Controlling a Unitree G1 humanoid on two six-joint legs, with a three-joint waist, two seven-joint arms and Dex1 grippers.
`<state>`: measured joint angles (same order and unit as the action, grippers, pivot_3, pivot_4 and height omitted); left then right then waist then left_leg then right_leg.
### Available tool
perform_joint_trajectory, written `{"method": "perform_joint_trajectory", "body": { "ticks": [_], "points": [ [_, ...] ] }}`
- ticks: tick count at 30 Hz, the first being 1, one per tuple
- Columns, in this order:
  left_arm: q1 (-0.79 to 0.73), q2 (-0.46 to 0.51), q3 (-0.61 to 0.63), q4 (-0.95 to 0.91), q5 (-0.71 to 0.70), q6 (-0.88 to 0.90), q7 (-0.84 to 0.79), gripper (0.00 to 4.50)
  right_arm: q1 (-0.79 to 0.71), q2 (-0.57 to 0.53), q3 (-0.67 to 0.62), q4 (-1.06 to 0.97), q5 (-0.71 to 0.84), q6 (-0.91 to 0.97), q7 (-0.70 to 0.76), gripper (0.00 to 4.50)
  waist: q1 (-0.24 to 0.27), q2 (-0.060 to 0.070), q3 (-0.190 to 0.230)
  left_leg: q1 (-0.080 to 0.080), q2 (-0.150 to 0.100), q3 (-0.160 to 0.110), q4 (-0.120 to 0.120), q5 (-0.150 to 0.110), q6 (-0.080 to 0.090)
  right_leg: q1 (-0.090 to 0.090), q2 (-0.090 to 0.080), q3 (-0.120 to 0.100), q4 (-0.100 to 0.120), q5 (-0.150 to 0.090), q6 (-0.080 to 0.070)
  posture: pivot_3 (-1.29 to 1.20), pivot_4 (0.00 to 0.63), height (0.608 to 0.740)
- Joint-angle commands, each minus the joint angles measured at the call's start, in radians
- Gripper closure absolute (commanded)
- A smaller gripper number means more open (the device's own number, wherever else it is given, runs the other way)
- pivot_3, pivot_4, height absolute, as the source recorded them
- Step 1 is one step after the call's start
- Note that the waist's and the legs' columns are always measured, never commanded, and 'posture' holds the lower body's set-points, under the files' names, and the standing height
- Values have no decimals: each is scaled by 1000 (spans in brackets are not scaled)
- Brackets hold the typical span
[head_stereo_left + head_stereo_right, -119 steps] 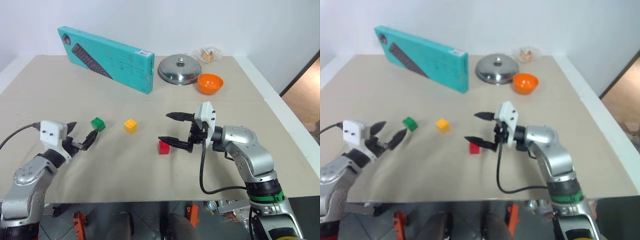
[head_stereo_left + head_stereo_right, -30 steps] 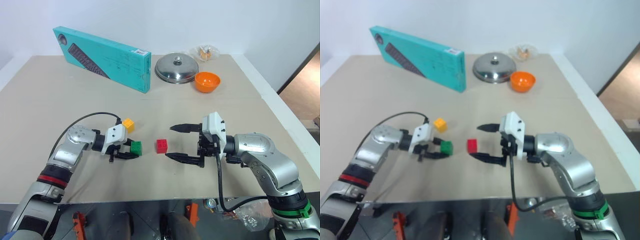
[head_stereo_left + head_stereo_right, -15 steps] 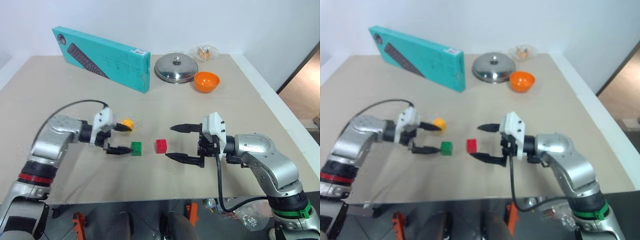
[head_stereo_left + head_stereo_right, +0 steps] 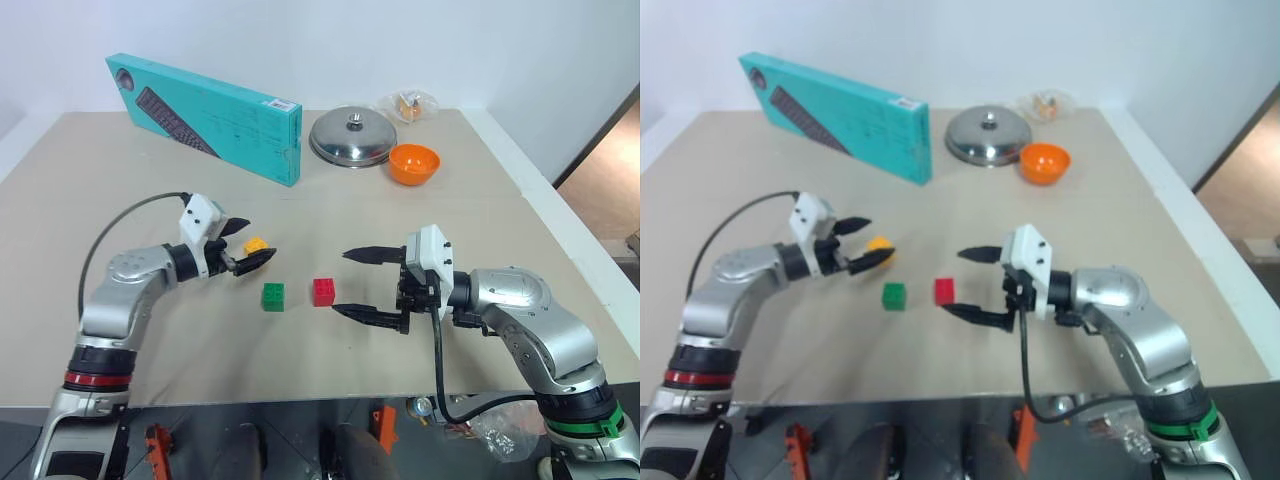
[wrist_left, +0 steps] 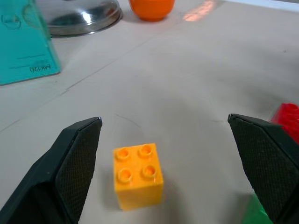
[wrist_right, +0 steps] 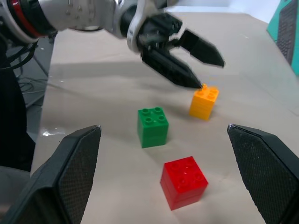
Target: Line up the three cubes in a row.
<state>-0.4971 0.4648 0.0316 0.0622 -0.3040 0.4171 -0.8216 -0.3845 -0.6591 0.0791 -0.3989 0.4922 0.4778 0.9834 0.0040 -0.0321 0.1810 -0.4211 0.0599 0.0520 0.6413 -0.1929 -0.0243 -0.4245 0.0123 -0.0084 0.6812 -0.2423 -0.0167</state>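
Observation:
The green cube (image 4: 272, 296) and the red cube (image 4: 323, 291) sit side by side near the table's middle, a small gap between them. The yellow cube (image 4: 256, 244) lies farther back and left of them. My left gripper (image 4: 262, 238) is open and level, its fingers either side of the yellow cube (image 5: 138, 175) without touching it. Just right of the red cube, my right gripper (image 4: 340, 281) is open and empty. In the right wrist view the green cube (image 6: 153, 126), red cube (image 6: 183, 182) and yellow cube (image 6: 204, 101) form a bent line.
A teal keyboard box (image 4: 210, 115) stands at the back left. A steel lid (image 4: 352, 137), an orange bowl (image 4: 414, 163) and a small plastic bag (image 4: 408, 103) sit at the back right. The table's front edge (image 4: 300, 402) runs below both arms.
My left gripper let go of the green cube beside the red one, opened wide, rose and swung back to the yellow cube. The right arm stayed still.

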Motion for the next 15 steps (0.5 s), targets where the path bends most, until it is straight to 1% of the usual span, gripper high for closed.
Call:
{"method": "perform_joint_trajectory", "body": {
  "ticks": [1, 6, 12, 13, 15],
  "points": [
    [-29, -13, -9, 50, 40, -61, 44, 27, -15, -5, -16, -6, -5, -25, 3, 0, 0, 0, 0, 0, 0, 0, 0, 0, 0, 0, 0, 0, 0, 0, 0, 0, 150, 740],
    [-43, -25, -35, 130, 84, -98, 74, 27, -1, -5, -18, -12, -9, -29, -5, 0, 0, 0, 0, 0, 0, 0, 0, 0, 0, 0, 0, 0, 0, 0, 0, 0, 150, 740],
    [-61, -51, -55, 207, 98, -113, 70, 27, 5, -8, -20, -17, -9, -28, -11, 0, 1, 0, 0, 0, -1, 0, 0, 0, 0, 0, -1, 0, 0, 0, 0, 0, 150, 740],
    [-66, -57, -61, 222, 106, -120, 74, 590, 5, -9, -21, -16, -9, -28, -11, 0, 1, 0, 0, 0, -1, 0, 0, 0, 0, 0, -1, 0, 0, 0, 0, 0, 150, 740],
    [-74, -65, -67, 242, 116, -126, 78, 1209, 3, -10, -22, -14, -9, -27, -11, 0, 1, 0, 0, 0, -1, 0, 0, 0, 0, 0, -1, 0, 0, 0, 0, 0, 150, 740]
  ]
}}
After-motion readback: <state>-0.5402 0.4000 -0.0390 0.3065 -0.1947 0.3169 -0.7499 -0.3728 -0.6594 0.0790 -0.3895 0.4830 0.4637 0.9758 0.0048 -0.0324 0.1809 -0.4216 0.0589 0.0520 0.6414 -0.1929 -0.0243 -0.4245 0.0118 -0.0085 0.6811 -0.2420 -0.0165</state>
